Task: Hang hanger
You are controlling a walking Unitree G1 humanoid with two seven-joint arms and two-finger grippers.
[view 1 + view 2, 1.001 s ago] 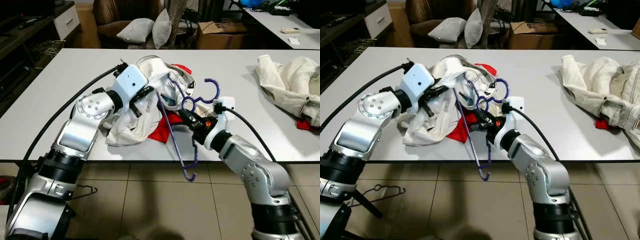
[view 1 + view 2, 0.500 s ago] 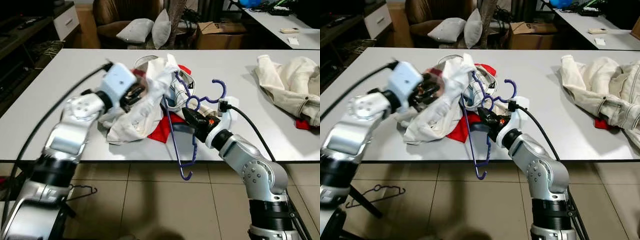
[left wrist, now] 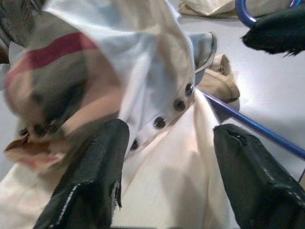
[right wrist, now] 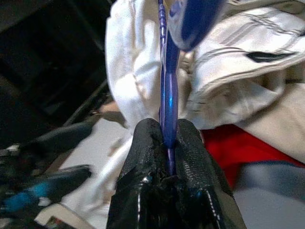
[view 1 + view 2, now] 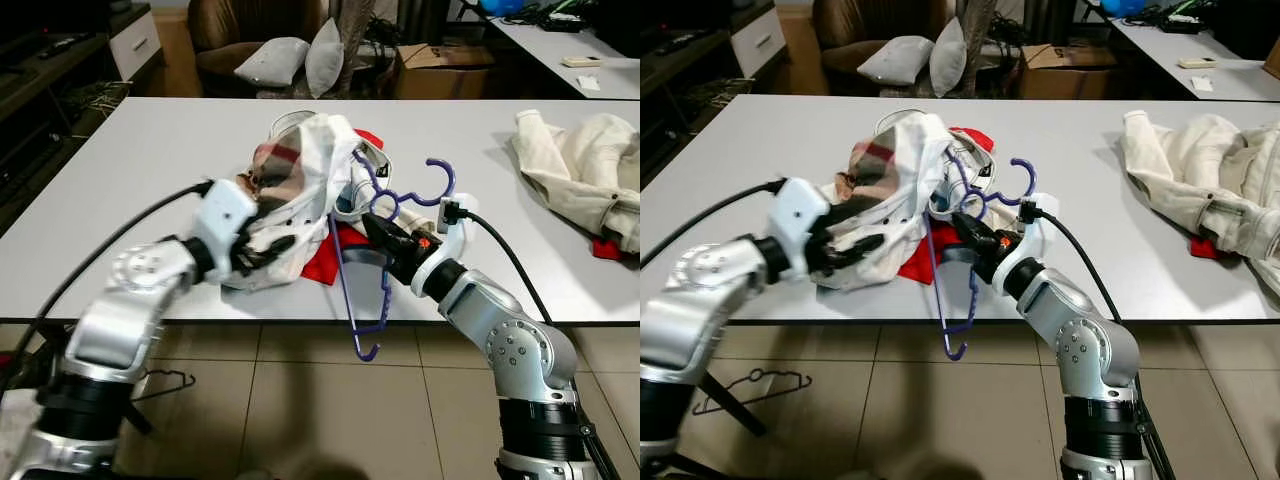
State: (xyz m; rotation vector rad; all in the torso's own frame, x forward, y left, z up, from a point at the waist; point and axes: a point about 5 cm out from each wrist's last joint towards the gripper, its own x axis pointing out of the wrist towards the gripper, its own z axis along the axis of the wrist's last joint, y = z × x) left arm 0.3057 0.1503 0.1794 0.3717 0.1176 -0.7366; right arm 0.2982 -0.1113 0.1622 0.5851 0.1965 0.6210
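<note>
On the floor [image 5: 300, 420] by the left arm lies a dark wire hanger [image 5: 170, 380], below the near edge of the table [image 5: 120, 180].

The left gripper [image 5: 268, 248] sits at the table's front edge against a heap of clothes; its fingers [image 3: 90, 181] are spread apart with cream cloth between them, not closed on anything. The left wrist view shows a row of dark buttons [image 3: 178, 105] on that cloth and a plaid patch with a red stripe.

The right gripper [image 5: 378, 236] is clenched on the blue hanger [image 5: 365, 290]; in the right wrist view its fingers [image 4: 147, 162] pinch the blue bar [image 4: 167, 95] tightly. The hanger hangs tilted, its lower part dropping past the table edge toward the floor, its hooks [image 5: 440, 180] rising just above the gripper, beside the heap.

The cream shirt [image 5: 310, 170] is piled on the table with its plaid lining [image 5: 275, 165] turned up and a red cloth [image 5: 325, 262] under it, touching the hanger.

Well apart, on the table's right, lies a cream jacket [image 5: 580, 170] with a bit of red [image 5: 603, 247] under it.

Beyond the table: an armchair [image 5: 215, 40] with two grey cushions [image 5: 295, 58], a cardboard box [image 5: 435, 65], and another table [image 5: 560, 45] with small items.
</note>
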